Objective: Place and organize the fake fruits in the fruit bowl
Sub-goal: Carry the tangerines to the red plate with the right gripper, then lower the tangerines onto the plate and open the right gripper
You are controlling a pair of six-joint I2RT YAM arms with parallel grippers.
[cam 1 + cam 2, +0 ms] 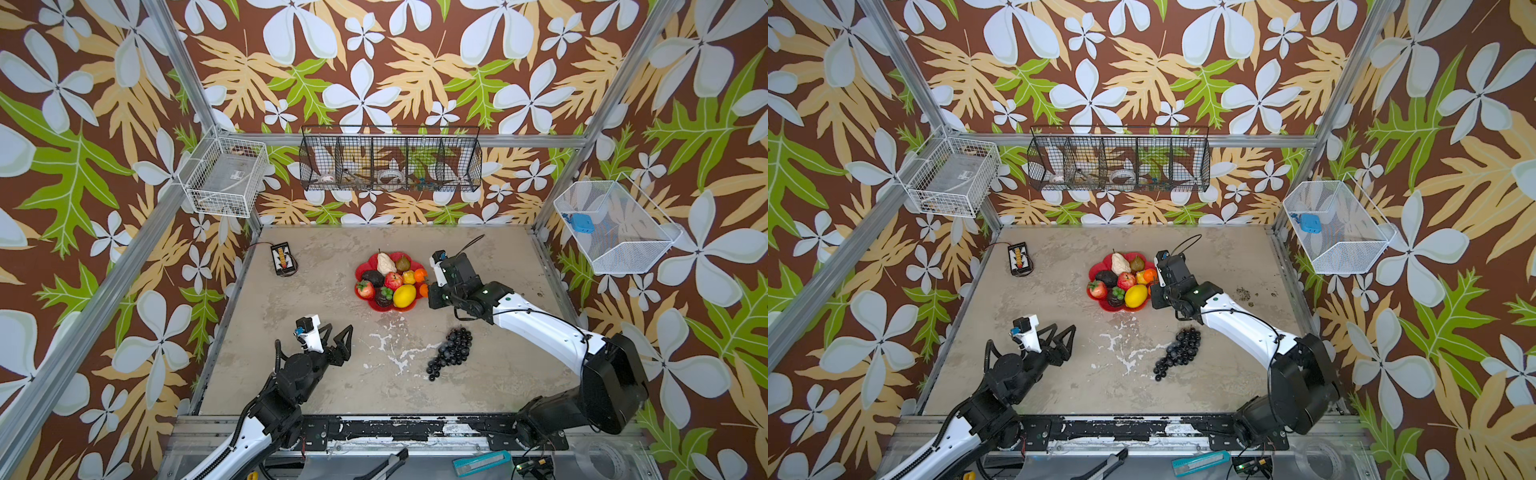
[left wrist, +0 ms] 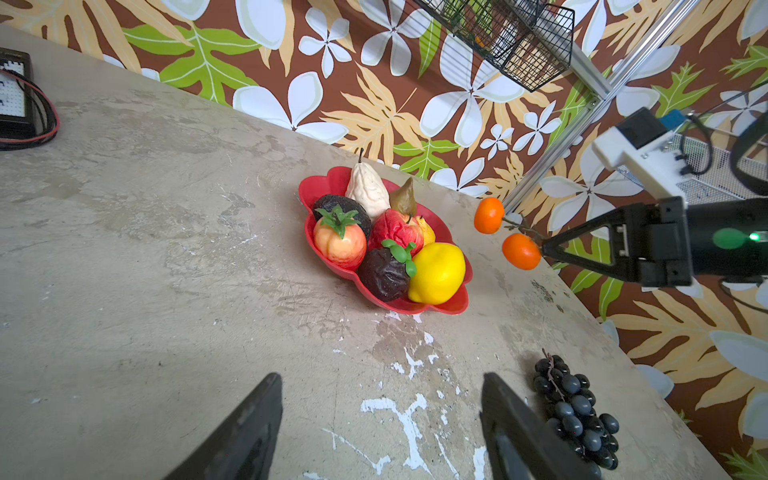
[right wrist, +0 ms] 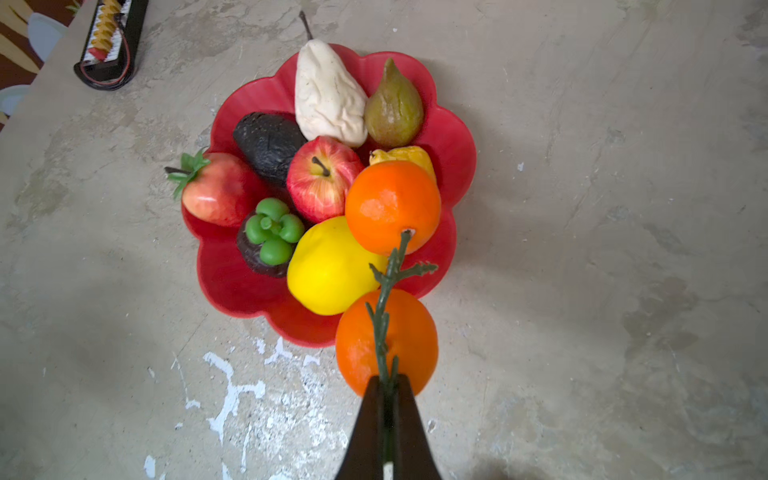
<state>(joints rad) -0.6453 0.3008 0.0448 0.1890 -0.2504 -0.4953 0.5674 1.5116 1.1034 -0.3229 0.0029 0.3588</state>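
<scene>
1. We find no word, brand name or number that we can read in any of the views.
2. The clear box (image 1: 228,172) in the white wire basket (image 1: 216,204) carries a small dark patch like a label, too small for us to read.
3. The black device (image 3: 110,45) on the table (image 1: 324,386) shows a white panel with yellow and red pieces. We make out no letters or digits on it.

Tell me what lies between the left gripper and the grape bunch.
Nothing: only bare tabletop with white chipped patches separates the left gripper from the grape bunch, in both top views.
</scene>
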